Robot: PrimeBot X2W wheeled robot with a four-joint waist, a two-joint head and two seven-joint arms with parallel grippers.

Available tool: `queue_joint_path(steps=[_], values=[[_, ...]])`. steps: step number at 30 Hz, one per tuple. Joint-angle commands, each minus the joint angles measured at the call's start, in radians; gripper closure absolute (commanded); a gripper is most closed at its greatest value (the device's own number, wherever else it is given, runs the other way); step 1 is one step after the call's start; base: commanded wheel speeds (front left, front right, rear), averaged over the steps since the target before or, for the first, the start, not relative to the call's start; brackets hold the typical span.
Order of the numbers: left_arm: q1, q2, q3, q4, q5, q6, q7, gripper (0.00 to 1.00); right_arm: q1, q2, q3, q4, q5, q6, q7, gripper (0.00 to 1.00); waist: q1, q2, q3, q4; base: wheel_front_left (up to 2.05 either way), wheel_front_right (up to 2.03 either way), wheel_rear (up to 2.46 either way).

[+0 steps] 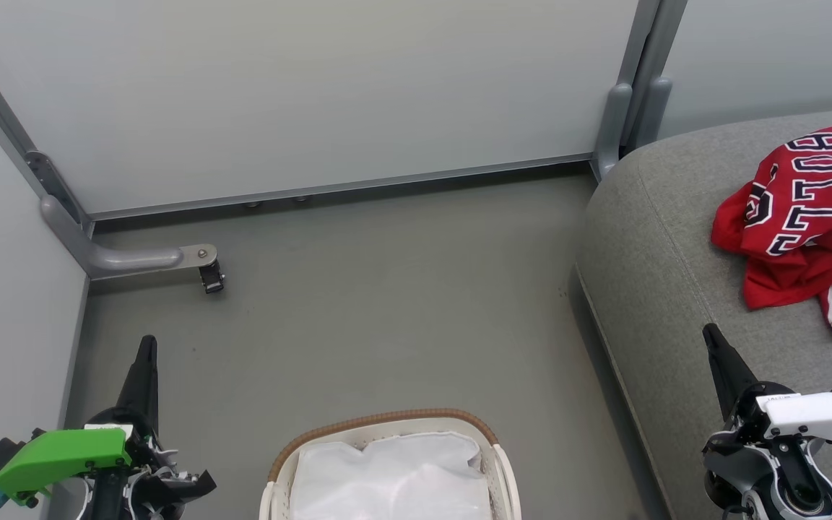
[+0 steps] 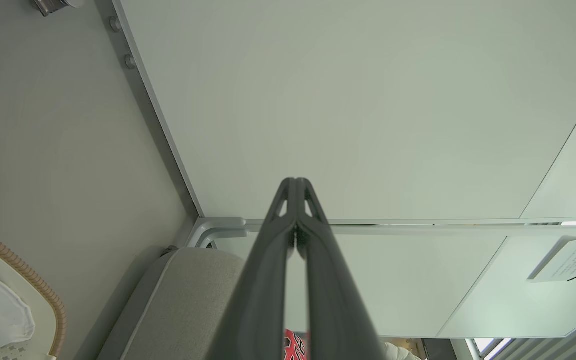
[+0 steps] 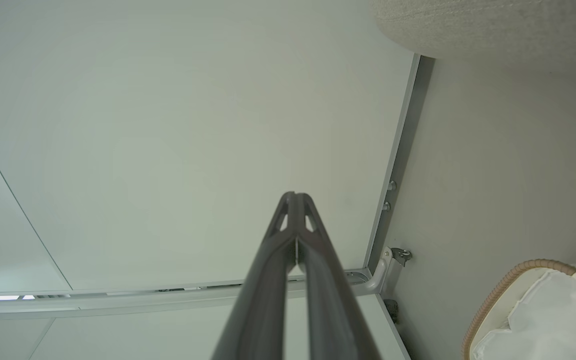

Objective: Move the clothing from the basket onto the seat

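A: Looking for the clothing [image 1: 806, 217]. Where?
B: Over on the right, on top of the seat [image 1: 661, 274]. Lies there in a crumpled red heap, big black and white letters facing up, a bit of white trim poking out at the bottom.
A: And the seat?
B: Big, grey and soft, with a round corner and a stitched line along the edge. Stands next to the pale wall [image 1: 315, 94].
A: Now the basket [image 1: 387, 421]. Where?
B: Down low in the middle, on the grey floor [image 1: 387, 289]. Near the seat, but not touching. Small and white, with a brown woven rim. Holds a puffy white lining [image 1: 387, 469], all wrinkled.
A: What about the left gripper [image 1: 147, 341]?
B: Low at the left, beside the basket, apart from it. Both dark fingers pressed together, tip to tip. Grips nothing. Points up toward the wall.
A: And the right gripper [image 1: 709, 331]?
B: Low at the right, seen against the front part of the seat. Closed tight too, no gap at the tips. Nothing between the fingers. Close to the red heap, yet not touching.
A: Anything else?
B: A grey metal foot [image 1: 149, 258] by the left wall, with a small black piece at its end. From the left wrist, a peek of red behind the closed fingers, past the seat's corner.
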Motion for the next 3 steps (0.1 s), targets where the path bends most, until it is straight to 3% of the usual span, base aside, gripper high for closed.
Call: queue_joint_path(steps=[1,3], values=[[-0.012,-0.001,0.003,-0.001,-0.003,-0.003,0.003,1.00,0.011,-0.006,-0.002,-0.003,0.004,0.000,0.002,1.00,0.0000,0.0000,0.000,0.000,0.00,0.00,0.00],[-0.012,-0.001,0.003,-0.001,-0.003,-0.003,0.003,1.00,0.011,-0.006,-0.002,-0.003,0.004,0.000,0.002,1.00,0.0000,0.0000,0.000,0.000,0.00,0.00,0.00]])
